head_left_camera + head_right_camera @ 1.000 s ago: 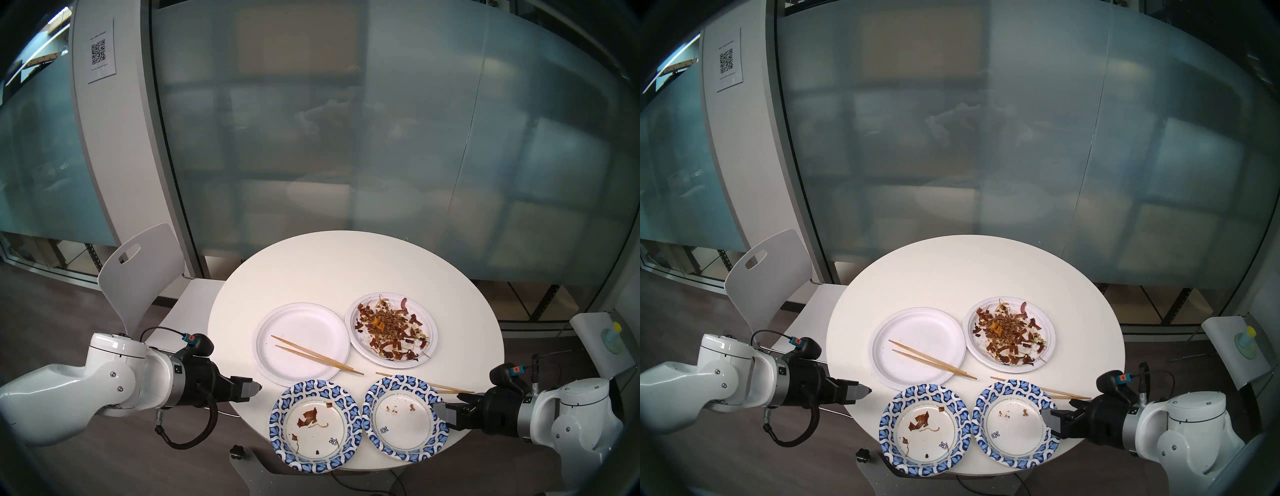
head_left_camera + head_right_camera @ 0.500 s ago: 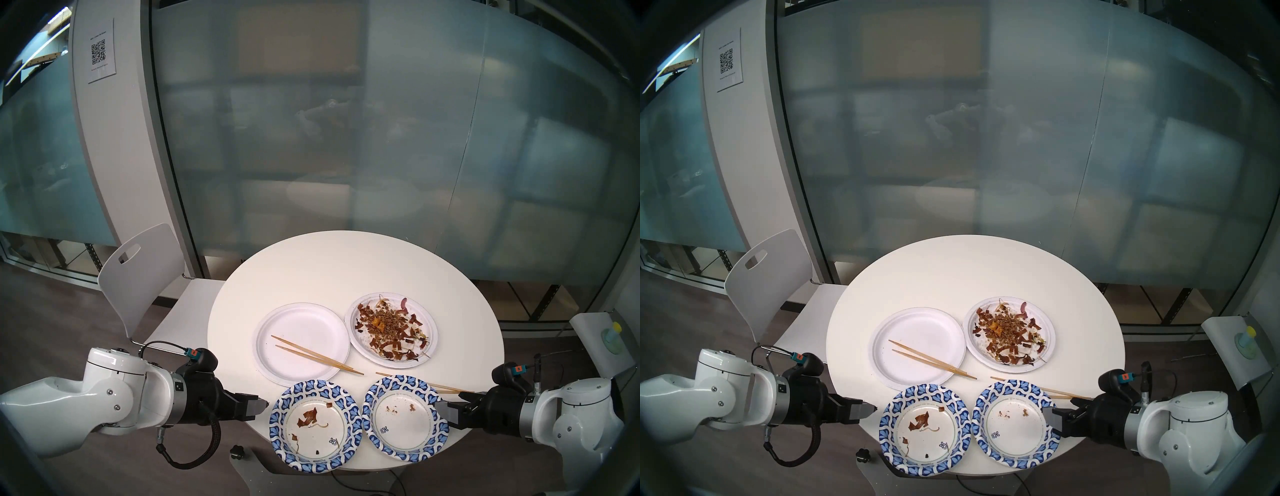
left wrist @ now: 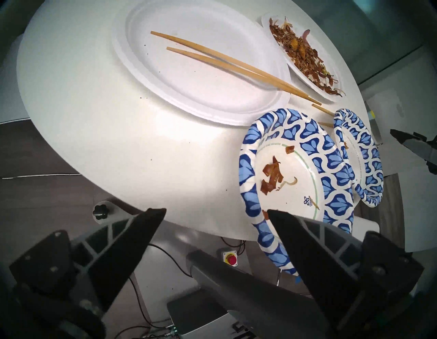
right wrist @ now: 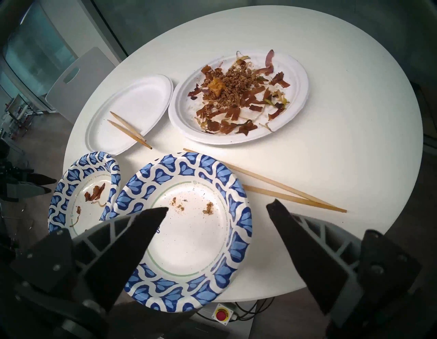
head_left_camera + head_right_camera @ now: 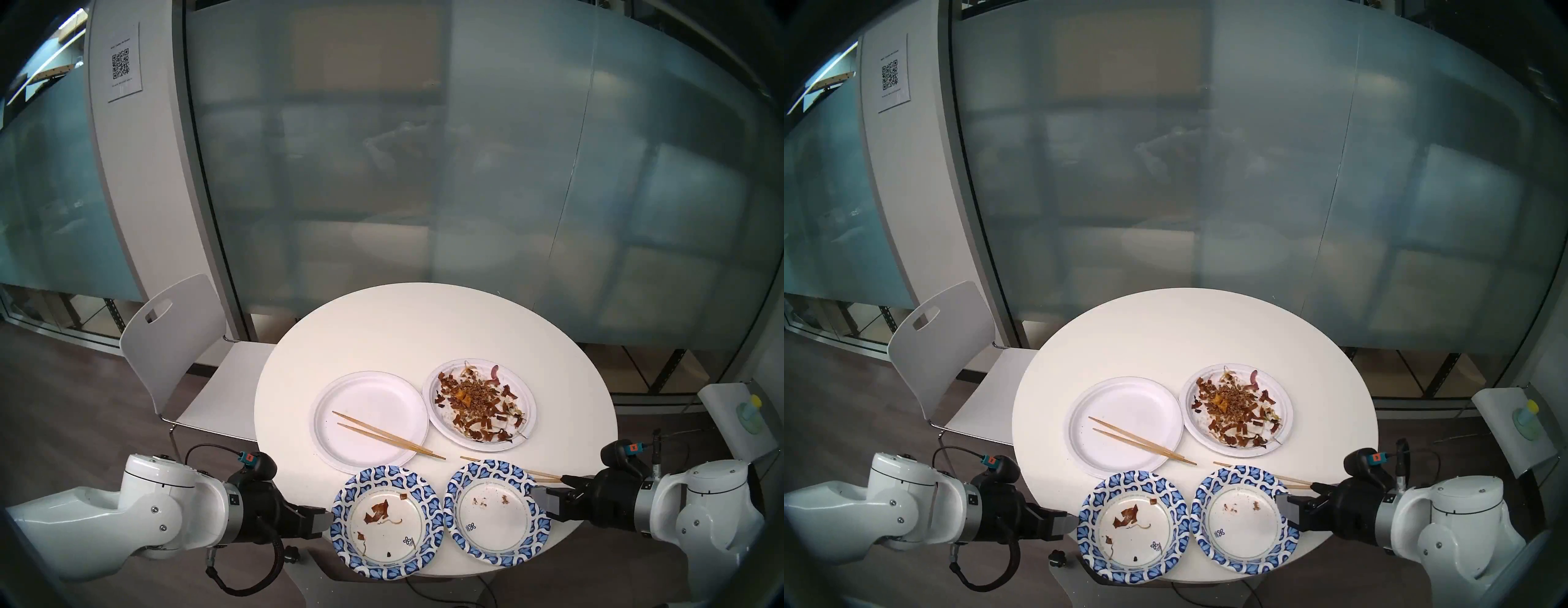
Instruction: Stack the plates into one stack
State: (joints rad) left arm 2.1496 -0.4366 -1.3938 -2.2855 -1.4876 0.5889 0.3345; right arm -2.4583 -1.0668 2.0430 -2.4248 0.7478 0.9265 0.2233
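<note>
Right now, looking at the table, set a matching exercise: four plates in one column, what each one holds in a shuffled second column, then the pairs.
Plates
1. left white plate
2. right white plate
3. left blue-rimmed plate
4. right blue-rimmed plate

Contents
A. heap of brown food scraps
B. a few small crumbs
C. pair of chopsticks
D. a few brown scraps and a pale strand

Pairs: 1-C, 2-A, 3-D, 4-B

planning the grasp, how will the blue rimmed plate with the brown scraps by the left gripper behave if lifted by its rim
The blue-rimmed plate looks like thin paper, so probably very light and apt to flex or tilt if pinched at one edge. Its loose scraps could slide when it tips. It overhangs the table edge, so the open left gripper likely gets under the rim easily.
</note>
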